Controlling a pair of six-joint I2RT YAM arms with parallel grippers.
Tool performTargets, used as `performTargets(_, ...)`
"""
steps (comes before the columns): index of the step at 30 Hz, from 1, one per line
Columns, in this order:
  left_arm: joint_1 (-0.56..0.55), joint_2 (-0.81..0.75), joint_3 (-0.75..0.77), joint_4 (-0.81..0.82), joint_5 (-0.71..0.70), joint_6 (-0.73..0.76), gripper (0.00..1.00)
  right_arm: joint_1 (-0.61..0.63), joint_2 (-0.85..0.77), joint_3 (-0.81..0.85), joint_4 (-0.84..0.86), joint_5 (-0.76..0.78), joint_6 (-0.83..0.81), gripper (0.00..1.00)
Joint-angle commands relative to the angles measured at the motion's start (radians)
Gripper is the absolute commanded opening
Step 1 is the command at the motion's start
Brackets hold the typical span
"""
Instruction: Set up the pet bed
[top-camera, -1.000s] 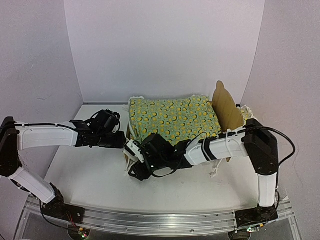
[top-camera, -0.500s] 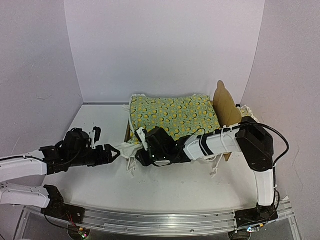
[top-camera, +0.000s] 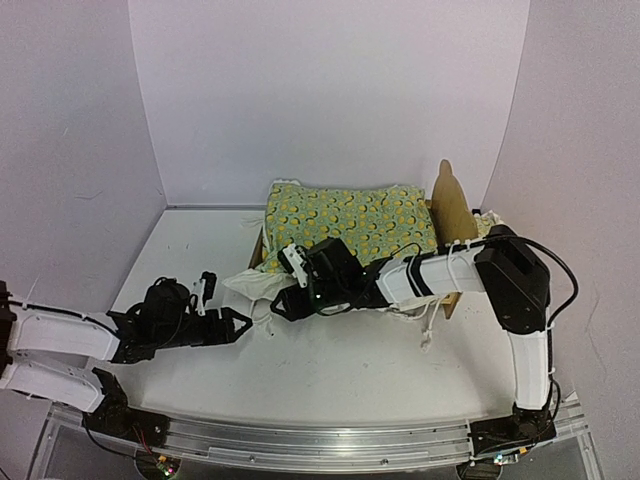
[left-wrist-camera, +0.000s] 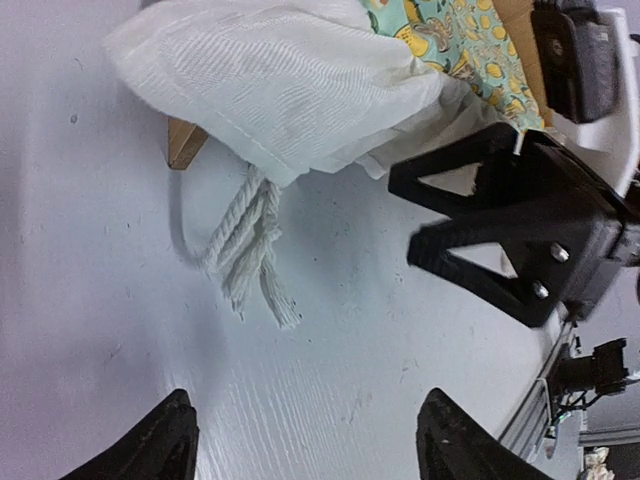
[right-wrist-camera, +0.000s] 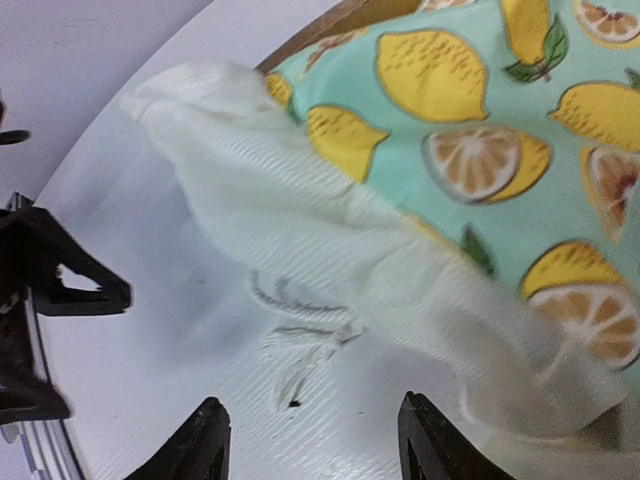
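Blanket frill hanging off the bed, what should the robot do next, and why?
Probably nudge the left arm forward to pinch the white frill. It droops off the bed onto the table, and both arms' jaws are open and empty, the left just short of it.

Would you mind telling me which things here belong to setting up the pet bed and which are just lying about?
Belonging to the job: pet bed; lemon-print blanket spread over it, its white ruffle hanging off the foot end.

Lying about: white rope on the table under the ruffle, perhaps attached; pale cloth behind the bed, too hidden to identify.
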Motion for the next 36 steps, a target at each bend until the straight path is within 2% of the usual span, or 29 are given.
performTargets(1, 0.009, 0.153, 0.131, 0.126, -0.037, 0.113, 0.66, 0.065, -0.054, -0.014, 0.03, -0.08, 0.103, 0.58)
performTargets(4, 0.031, 0.261, 0.183, 0.126, -0.001, 0.103, 0.54, 0.086, -0.007, 0.007, 0.04, -0.017, 0.141, 0.51)
performTargets(8, 0.036, 0.303, 0.187, 0.146, 0.069, 0.056, 0.42, 0.087, 0.031, 0.016, 0.066, 0.061, 0.146, 0.47)
performTargets(10, 0.035, 0.336, 0.211, 0.152, 0.141, 0.065, 0.42, 0.08, -0.002, -0.015, 0.068, 0.124, 0.134, 0.47)
performTargets(13, 0.016, 0.39, 0.234, 0.151, 0.162, 0.038, 0.44, 0.039, -0.052, -0.061, 0.073, 0.106, 0.133, 0.45)
performTargets(17, -0.042, 0.417, 0.263, 0.098, 0.023, 0.01, 0.48, 0.013, -0.108, -0.128, 0.077, 0.107, 0.094, 0.44)
performTargets(20, -0.091, 0.46, 0.338, -0.036, -0.151, 0.026, 0.51, 0.013, -0.13, -0.165, 0.091, 0.105, 0.076, 0.44)
performTargets(22, -0.138, 0.503, 0.418, -0.179, -0.277, 0.031, 0.53, 0.013, -0.135, -0.191, 0.11, 0.107, 0.074, 0.44)
performTargets(25, -0.178, 0.574, 0.506, -0.301, -0.396, 0.043, 0.5, 0.01, -0.137, -0.214, 0.133, 0.103, 0.074, 0.43)
performTargets(30, -0.229, 0.672, 0.591, -0.407, -0.527, 0.065, 0.46, 0.011, -0.157, -0.247, 0.17, 0.108, 0.062, 0.42)
performTargets(36, -0.272, 0.762, 0.647, -0.478, -0.58, 0.057, 0.39, 0.012, -0.171, -0.273, 0.194, 0.127, 0.043, 0.42)
